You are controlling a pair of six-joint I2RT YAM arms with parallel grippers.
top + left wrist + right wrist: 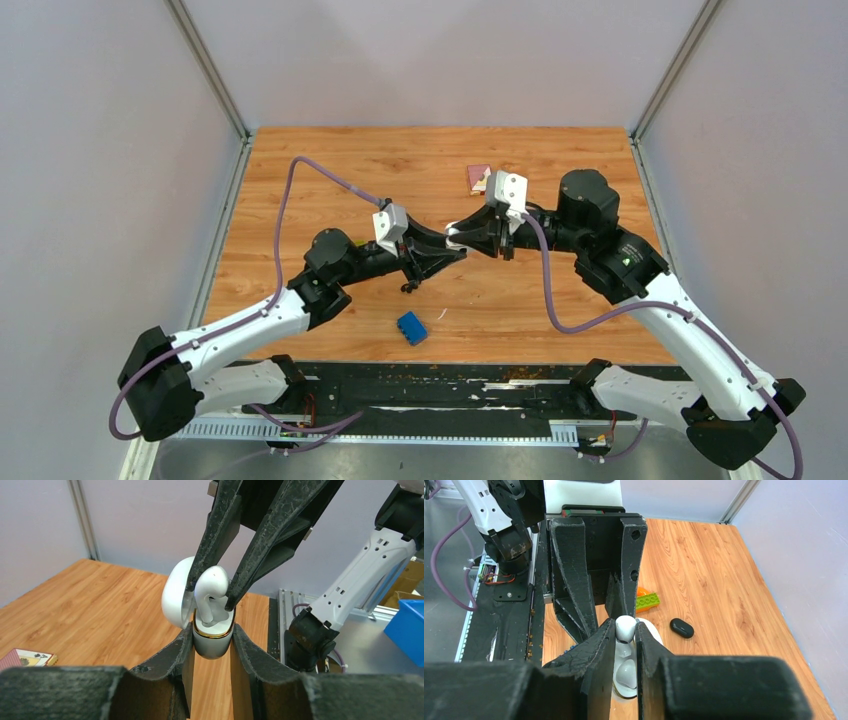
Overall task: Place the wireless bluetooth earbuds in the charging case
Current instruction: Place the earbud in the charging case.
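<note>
My left gripper [212, 635] is shut on the lower body of a white charging case [212, 647] and holds it upright above the table, with its lid [175, 597] swung open to the back. My right gripper [625, 630] comes in from the right, shut on the head of a white stemmed earbud [625, 627]. The bud's stem reaches down into the case [624, 685]. In the left wrist view the bud [210, 587] sits between the right gripper's fingers [205, 555] just above the gold rim. In the top view both grippers meet at the case [457, 237]. The other buds are not clearly visible.
A black oval item [681, 628] and a green and orange brick [646, 600] lie on the wood beyond the case. A blue block [411, 327] and a small white scrap [441, 313] lie near the front edge. A patterned card box [479, 178] lies at the back.
</note>
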